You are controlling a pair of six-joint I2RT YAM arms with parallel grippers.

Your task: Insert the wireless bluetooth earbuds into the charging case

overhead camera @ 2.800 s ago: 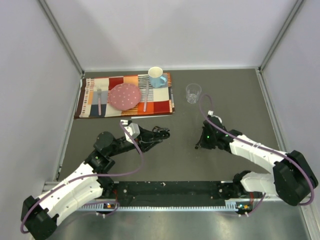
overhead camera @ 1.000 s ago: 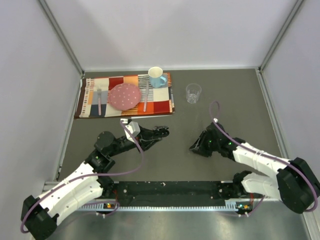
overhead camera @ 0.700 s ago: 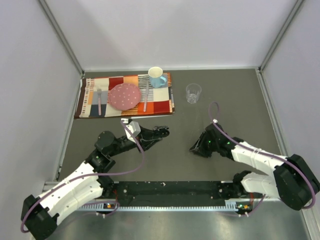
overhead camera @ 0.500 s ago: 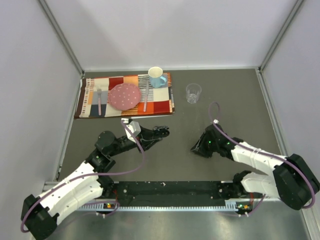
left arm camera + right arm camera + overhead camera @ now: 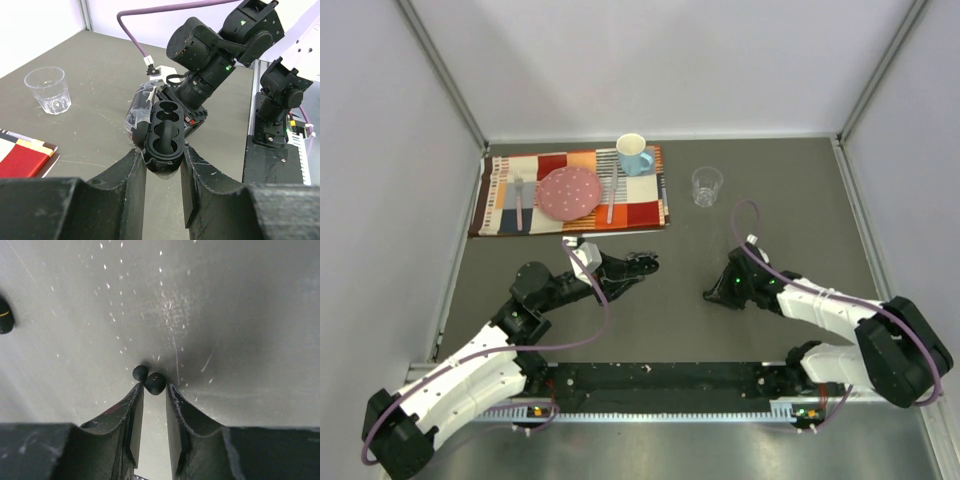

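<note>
Earbuds' charging case (image 5: pixel 161 134), lid open, sat clamped between the left gripper (image 5: pixel 162 165) fingers, as before. Rightward, the right gripper (image 5: pixel 151 390) had edged forward, its narrowly parted fingers flanking an earbud (image 5: pixel 155 383) at their tips.

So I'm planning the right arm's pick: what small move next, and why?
Probably ease the right hand slightly forward, then close. One earbud sits at its open fingertips, its ear tip sticks out just outside, and the left hand holds the open charging case.

Open charging case (image 5: pixel 162 132) in left tool (image 5: pixel 161 172)
</note>
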